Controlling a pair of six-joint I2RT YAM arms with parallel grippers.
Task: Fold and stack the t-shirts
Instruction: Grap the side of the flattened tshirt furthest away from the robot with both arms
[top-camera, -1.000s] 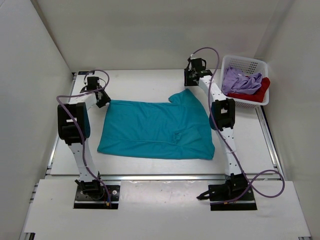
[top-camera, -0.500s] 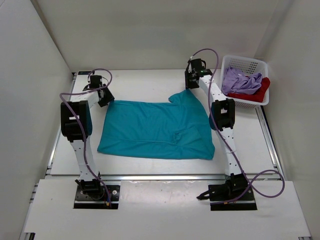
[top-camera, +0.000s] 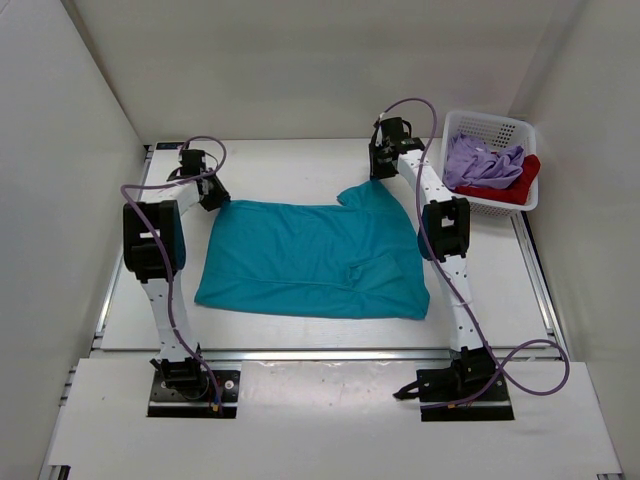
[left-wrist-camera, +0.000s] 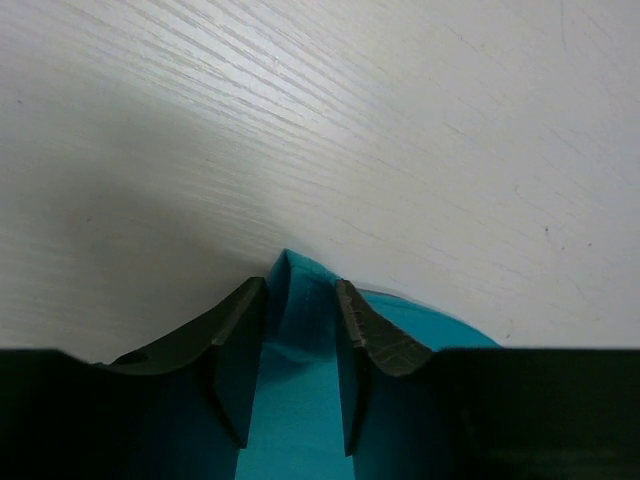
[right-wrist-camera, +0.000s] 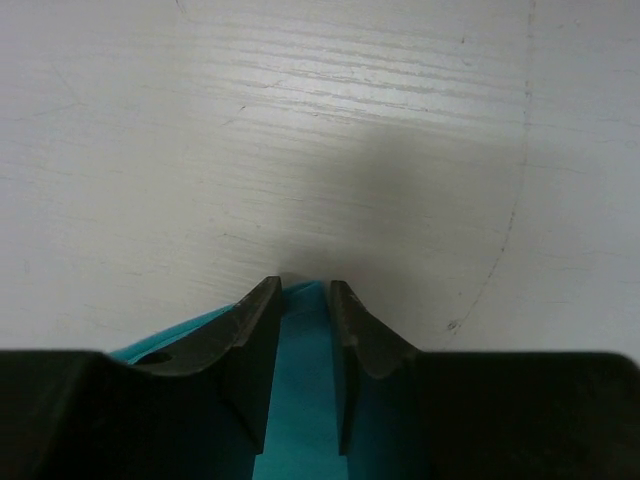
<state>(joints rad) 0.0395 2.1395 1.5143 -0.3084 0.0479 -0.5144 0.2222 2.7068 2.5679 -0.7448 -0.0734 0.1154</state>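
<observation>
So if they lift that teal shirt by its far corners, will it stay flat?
Likely not: the teal shirt lies limp with wrinkles, so it should sag between the left gripper and right gripper. It looks thin, probably light. Pushed, it would likely bunch.

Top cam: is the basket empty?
No, the lavender shirt and the red shirt both lie inside the white basket.

Teal t-shirt (top-camera: 315, 258) lies flat; left gripper (top-camera: 214, 199) and right gripper (top-camera: 379, 174) seemingly meet its far corners.
</observation>
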